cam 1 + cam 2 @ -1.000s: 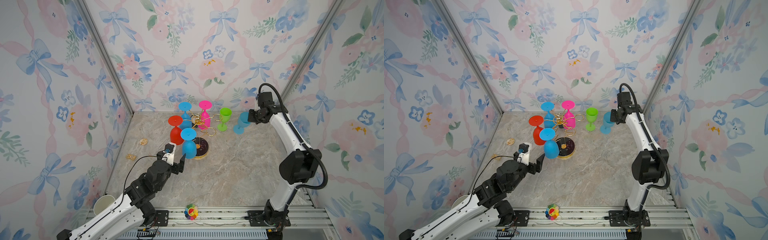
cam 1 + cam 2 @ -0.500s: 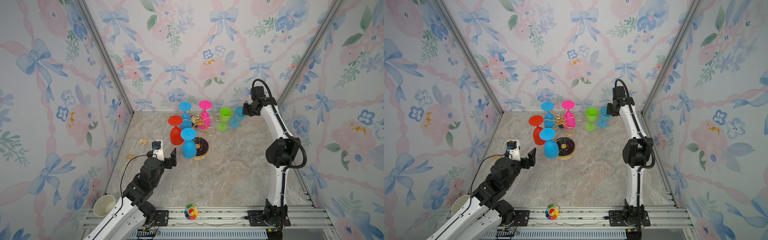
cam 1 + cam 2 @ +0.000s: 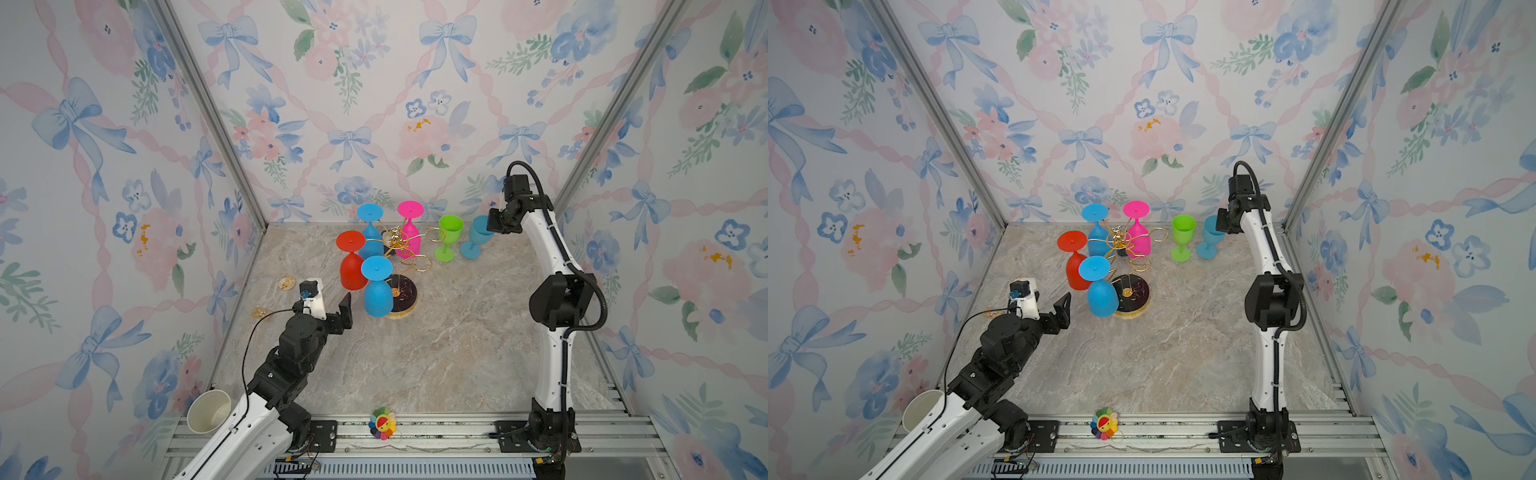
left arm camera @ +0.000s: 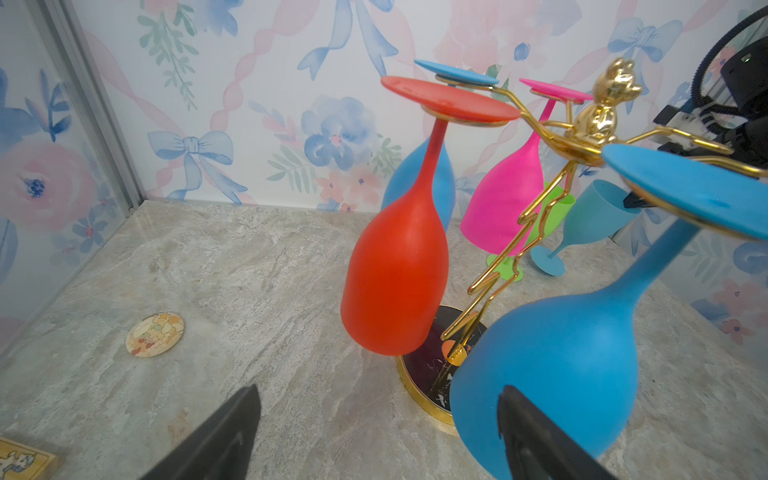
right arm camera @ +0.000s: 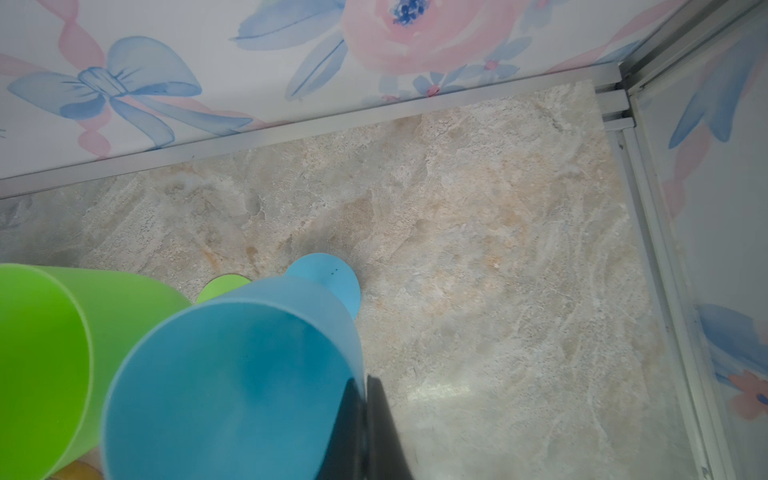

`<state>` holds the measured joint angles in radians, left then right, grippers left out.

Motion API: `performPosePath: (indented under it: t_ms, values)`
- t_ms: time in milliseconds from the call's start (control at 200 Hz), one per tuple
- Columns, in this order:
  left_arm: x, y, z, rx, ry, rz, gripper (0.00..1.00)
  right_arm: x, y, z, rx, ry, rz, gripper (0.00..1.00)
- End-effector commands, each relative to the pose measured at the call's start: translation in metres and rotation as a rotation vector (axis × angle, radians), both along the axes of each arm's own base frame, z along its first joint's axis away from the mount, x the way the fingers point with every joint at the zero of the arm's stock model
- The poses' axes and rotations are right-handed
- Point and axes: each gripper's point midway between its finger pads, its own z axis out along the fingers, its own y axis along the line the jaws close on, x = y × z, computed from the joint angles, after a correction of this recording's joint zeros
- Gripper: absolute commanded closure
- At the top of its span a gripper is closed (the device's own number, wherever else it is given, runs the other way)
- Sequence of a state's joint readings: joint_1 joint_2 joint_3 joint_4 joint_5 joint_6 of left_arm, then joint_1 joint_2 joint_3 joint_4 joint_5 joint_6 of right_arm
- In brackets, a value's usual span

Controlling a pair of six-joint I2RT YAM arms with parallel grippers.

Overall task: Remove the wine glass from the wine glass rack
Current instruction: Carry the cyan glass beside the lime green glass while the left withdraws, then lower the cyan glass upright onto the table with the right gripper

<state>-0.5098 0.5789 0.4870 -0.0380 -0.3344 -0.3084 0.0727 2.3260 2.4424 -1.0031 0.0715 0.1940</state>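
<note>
**A:** Where is the left end effector (image 4: 378,392)?

**B:** Well above the counter (image 3: 457,353), jaws wide apart with nothing between them. In a top view, taking the back wall as 12 o'clock, the near blue glass (image 3: 377,297) hangs just beside it at 3 o'clock, not touching.

**A:** How does that glass lie?

**B:** Its long axis is vertical: bowl down, foot up in a loop of the wine glass rack (image 3: 407,295). That loop runs out from the central knob toward about 7 o'clock. So I judge the glass has to slide out that way, toward the left arm, to come free.

**A:** And the right end effector (image 5: 365,415)?

**B:** It is out toward 2 o'clock from the rack's base, well apart from it. It is pinched together on the rim of the teal glass (image 5: 232,382), which leans. I cannot tell whether the foot rests on the counter. The left arm is the nearer one, and the free one.

**A:** What's the count?

**B:**
- **Glasses:** six in all.
- **Hanging:** four, namely the red glass (image 4: 395,282), the pink glass (image 3: 409,245), the far blue glass (image 3: 371,245) and the near blue one.
- **Off the rack:** two, the green glass (image 3: 449,237) upright on the counter and the teal one just beside it.
- **Rack:** one, with six loops, two of them empty.
- **Arms:** two.
</note>
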Motion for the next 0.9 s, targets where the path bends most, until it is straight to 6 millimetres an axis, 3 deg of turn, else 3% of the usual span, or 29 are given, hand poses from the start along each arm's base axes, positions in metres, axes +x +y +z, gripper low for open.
performPosePath:
  t_ms: [0,895]
  values:
    - [0.001,-0.002,0.009,-0.022,-0.024,-0.011,0.09,0.0,0.001,-0.003,0.024,0.014,-0.006,1.0]
    - [-0.009,0.003,0.023,-0.033,-0.085,-0.026,0.09,-0.004,0.012,-0.013,0.046,0.039,-0.001,0.93]
